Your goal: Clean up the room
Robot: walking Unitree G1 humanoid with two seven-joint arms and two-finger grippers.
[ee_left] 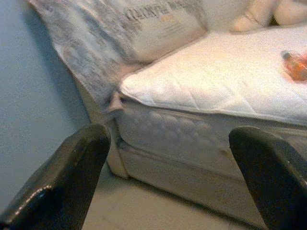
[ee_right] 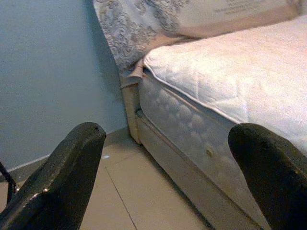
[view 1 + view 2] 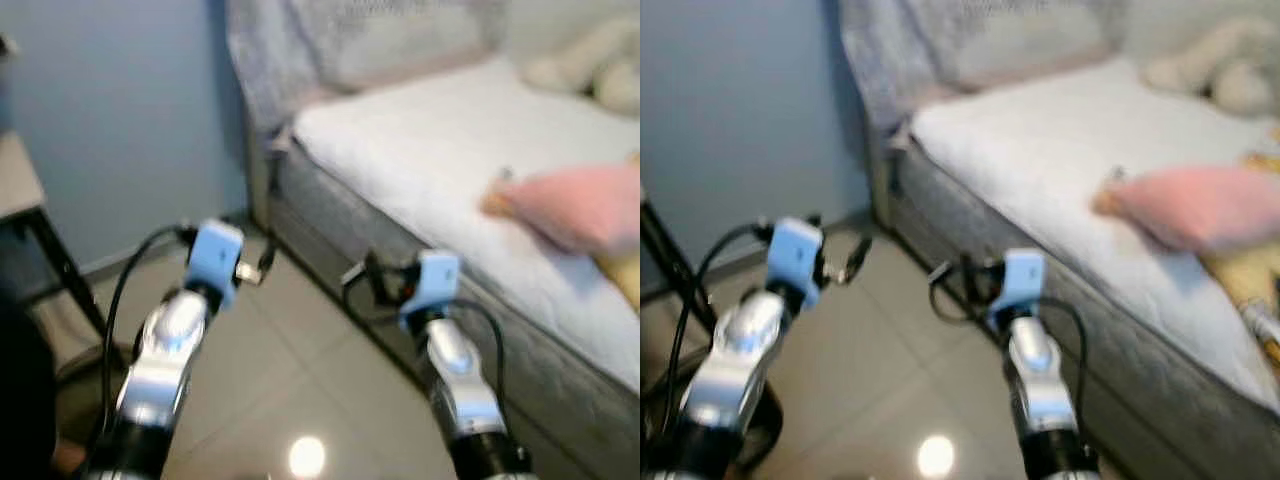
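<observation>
A bed with a white mattress [image 3: 430, 140] stands ahead on my right. On it lie a pink pillow [image 3: 580, 205], a cream plush toy [image 3: 590, 60], something yellow [image 3: 625, 270] and an orange bottle [image 1: 295, 64]. A grey patterned cover [image 3: 330, 50] drapes the head end. My left gripper [image 1: 172, 158] is open and holds nothing, raised over the floor and facing the bed's corner. My right gripper [image 2: 168, 158] is open too, close to the bed's grey side [image 2: 192, 129]. Both silver arms [image 3: 165, 350] reach forward.
A blue wall [image 3: 130, 120] closes the left side. A table with a black leg [image 3: 60, 265] stands at the far left, with a dark shape [image 3: 20, 400] beneath it. Beige floor tiles [image 3: 290, 370] run between the table and the bed.
</observation>
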